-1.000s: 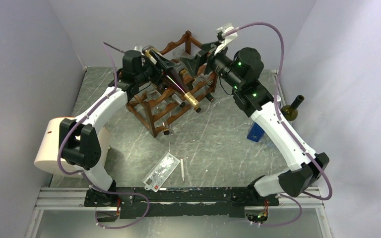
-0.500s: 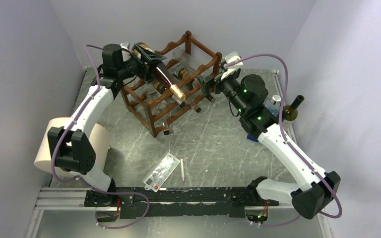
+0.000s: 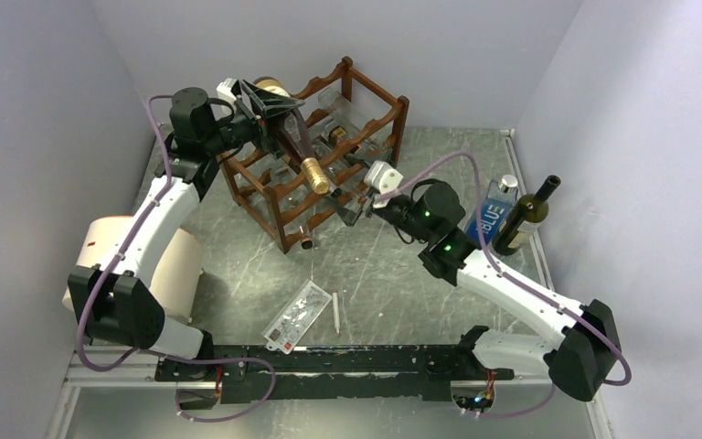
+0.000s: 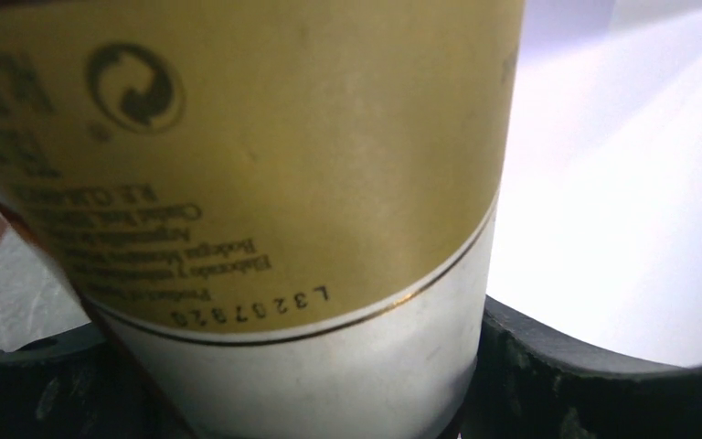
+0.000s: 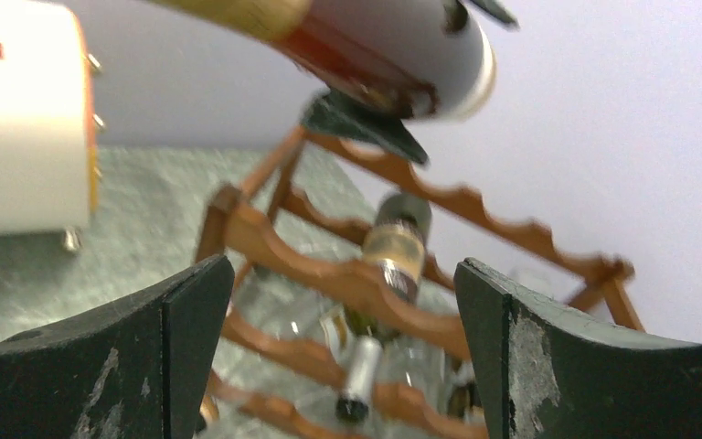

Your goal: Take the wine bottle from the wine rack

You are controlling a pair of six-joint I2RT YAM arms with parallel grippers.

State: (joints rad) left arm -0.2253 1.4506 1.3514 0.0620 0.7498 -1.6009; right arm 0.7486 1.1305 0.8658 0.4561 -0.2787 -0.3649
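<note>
The wine bottle (image 3: pixel 294 142), dark red with a gold foil neck and a gold-and-white label (image 4: pixel 265 155), hangs tilted above the wine rack (image 3: pixel 366 96), neck pointing down and forward. My left gripper (image 3: pixel 268 102) is shut on its lower body, and the black fingers (image 4: pixel 585 384) press both sides of the label. In the right wrist view the bottle (image 5: pixel 384 41) sits above the rack's top rail (image 5: pixel 347 279). My right gripper (image 3: pixel 355 203) stands open, high in front of the rack, with nothing between its fingers (image 5: pixel 530 357).
Several other bottles (image 5: pixel 395 247) lie in the rack's tiers. A cream-coloured rounded bin (image 3: pixel 101 265) stands at the left. A green wine bottle (image 3: pixel 526 212) and a blue-labelled water bottle (image 3: pixel 492 215) stand at the right. A plastic packet (image 3: pixel 297 315) and a pen (image 3: pixel 336 311) lie near the front.
My left gripper has carried the bottle higher over the rack. My right arm has dropped from beside the rack's top to in front of the rack.
</note>
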